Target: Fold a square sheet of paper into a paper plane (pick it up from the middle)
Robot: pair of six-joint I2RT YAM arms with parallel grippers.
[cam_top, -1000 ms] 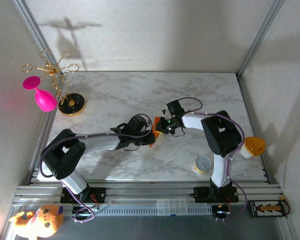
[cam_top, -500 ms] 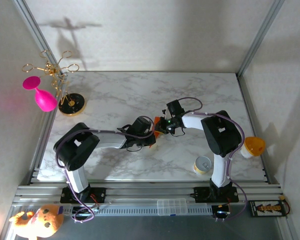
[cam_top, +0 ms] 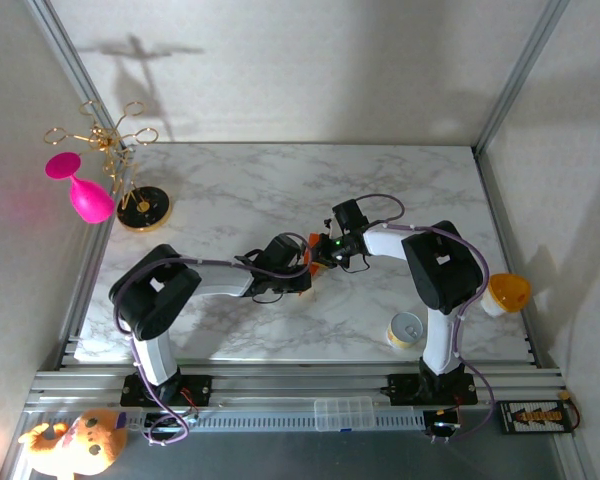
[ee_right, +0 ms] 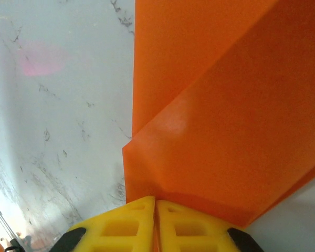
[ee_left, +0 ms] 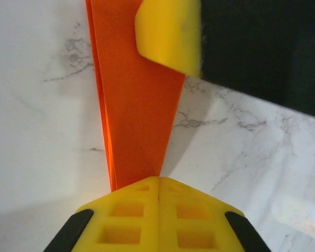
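Top view: both arms reach in toward the middle of the marble desk (cam_top: pixel 230 190). The left pincer (cam_top: pixel 302 264) and right pincer (cam_top: pixel 320 250) are just beside each other, with the orange paper (cam_top: pixel 312 243) between them. The paper shows there as only a small patch, too small to make out its shape.

Left wrist view: the left pincer (ee_left: pixel 158 181) is closed, its yellow pads meeting on the narrow end of the orange paper (ee_left: pixel 136 105). The paper is folded, with several layers showing along its left edge, and it widens away from the pads. A yellow finger (ee_left: pixel 168 31) of the right pincer sits over its far end.

Right wrist view: the right pincer (ee_right: pixel 155 202) is slightly open, not yet clamping the orange paper (ee_right: pixel 210 105), at an edge. One fold line runs diagonally and a second layer lies beneath. The paper casts a shadow on the marble and is possibly lifted slightly, but I cannot tell for certain.

Elsewhere in the top view:
- A yellow can (cam_top: pixel 407 330) stands near the right arm's base.
- An orange-yellow cup (cam_top: pixel 507 292) lies off the desk's right edge.
- A pink goblet (cam_top: pixel 80 190) hangs by a gold rack (cam_top: pixel 130 180) at the far left corner.
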